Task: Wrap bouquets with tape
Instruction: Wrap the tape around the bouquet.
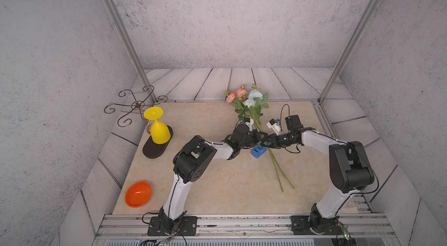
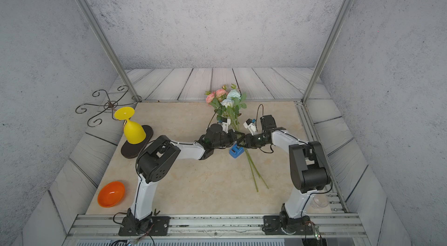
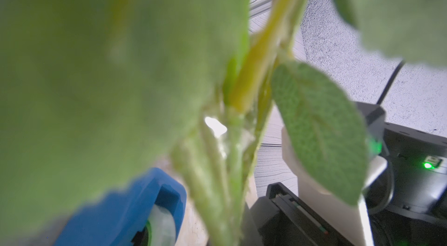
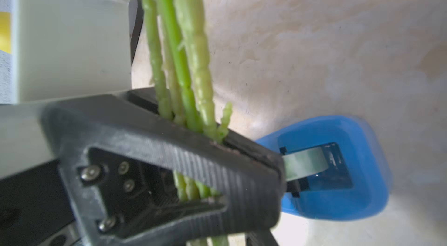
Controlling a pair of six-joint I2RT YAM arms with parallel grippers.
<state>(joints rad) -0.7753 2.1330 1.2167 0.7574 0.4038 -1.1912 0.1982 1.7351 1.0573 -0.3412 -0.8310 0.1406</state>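
The left hand (image 1: pixel 259 136) is shut, seemingly on the thin green stems (image 4: pixel 183 63) of the bouquet (image 1: pixel 250 105) of pink and pale-blue artificial flowers, which is held steady for taping. The right hand (image 1: pixel 266 141) is set narrow around them; a firm pinch cannot be confirmed. The blue plastic tape dispenser (image 1: pixel 258 152) is placed just beneath on the beige table (image 1: pixel 217 184), within reach.

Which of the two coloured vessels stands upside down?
The yellow goblet, foot uppermost, rim down on the dark oval board; the orange bowl shows its hollow inside.
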